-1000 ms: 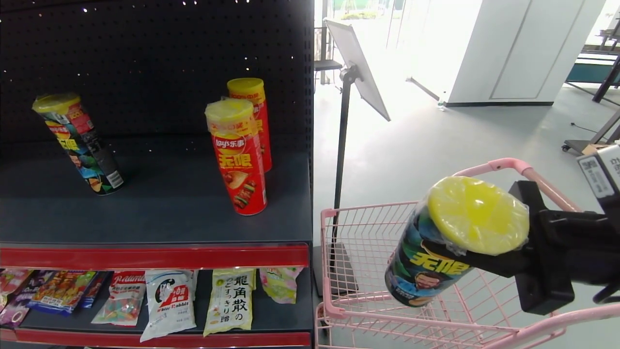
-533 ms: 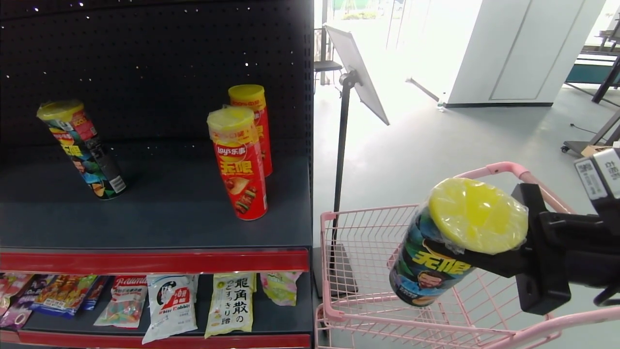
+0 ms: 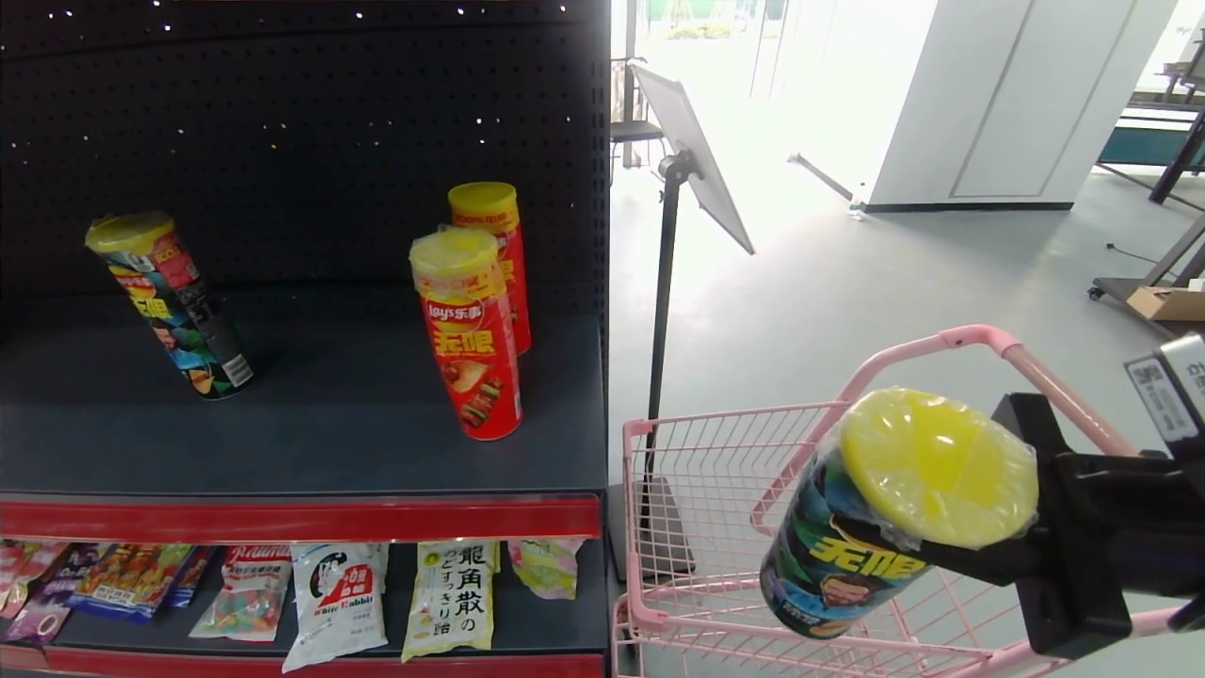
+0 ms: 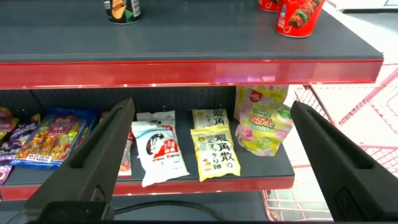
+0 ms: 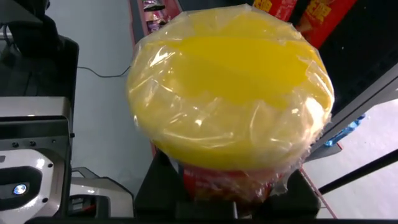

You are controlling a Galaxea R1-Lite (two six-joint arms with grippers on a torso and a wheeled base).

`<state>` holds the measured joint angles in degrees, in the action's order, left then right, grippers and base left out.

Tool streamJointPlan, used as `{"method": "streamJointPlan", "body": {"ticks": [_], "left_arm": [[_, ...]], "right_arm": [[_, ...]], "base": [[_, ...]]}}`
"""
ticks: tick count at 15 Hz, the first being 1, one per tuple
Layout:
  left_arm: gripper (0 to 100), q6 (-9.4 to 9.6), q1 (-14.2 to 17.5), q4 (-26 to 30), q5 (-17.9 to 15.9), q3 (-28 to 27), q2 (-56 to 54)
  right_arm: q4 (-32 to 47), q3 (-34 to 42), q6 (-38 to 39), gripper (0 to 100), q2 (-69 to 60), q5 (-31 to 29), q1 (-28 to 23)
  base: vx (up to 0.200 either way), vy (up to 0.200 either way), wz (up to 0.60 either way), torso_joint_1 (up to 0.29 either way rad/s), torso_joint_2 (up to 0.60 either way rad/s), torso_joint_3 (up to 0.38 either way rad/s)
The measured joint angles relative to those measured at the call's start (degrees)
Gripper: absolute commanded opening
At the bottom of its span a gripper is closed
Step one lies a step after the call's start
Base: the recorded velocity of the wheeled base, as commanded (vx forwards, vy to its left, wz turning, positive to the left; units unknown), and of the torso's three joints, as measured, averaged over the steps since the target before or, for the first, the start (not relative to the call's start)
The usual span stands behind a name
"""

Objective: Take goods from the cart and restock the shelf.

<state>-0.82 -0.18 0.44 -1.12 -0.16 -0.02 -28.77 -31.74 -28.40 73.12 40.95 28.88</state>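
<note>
Chip can (image 3: 937, 466) sits clamped between the fingers of the right gripper (image 3: 918, 546) above the pink cart (image 3: 697, 471), with its long axis tilted and the lid uppermost. The upper shelf (image 3: 311, 443) lies to its left. The left gripper (image 4: 211, 155) is spread wide and empty.

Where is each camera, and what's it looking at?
Head view: on the head, looking down at shelf and cart; right gripper holds a dark can.
Left wrist view: on left wrist, facing snack bags; open left gripper shows.
Right wrist view: on right wrist, facing the gripped can's lid.
Shared: head and right wrist see that can.
</note>
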Motion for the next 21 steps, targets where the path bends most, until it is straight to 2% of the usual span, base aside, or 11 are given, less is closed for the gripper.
{"method": "streamJointPlan", "body": {"ticks": [8,13,21], "left_arm": [[100,-0.02,0.00,-0.06,-0.02,-0.02,0.00],[100,-0.11,-0.04,-0.01,-0.02,-0.02,0.00],[100,-0.11,0.02,0.00,-0.02,-0.02,0.00]], "right_arm": [[0.06,-0.15,0.02,0,-2.04,-0.37,0.06],[0.11,-1.30,0.05,0,-1.60,-3.67,-0.02],[0.00,-1.93,0.05,0,-1.16,-4.92,0.91]], "base": [[0.000,0.000,0.00,0.000,0.00,0.000],[0.000,0.200,0.00,0.003,0.00,0.001],[0.000,0.200,0.00,0.002,0.00,0.001]]}}
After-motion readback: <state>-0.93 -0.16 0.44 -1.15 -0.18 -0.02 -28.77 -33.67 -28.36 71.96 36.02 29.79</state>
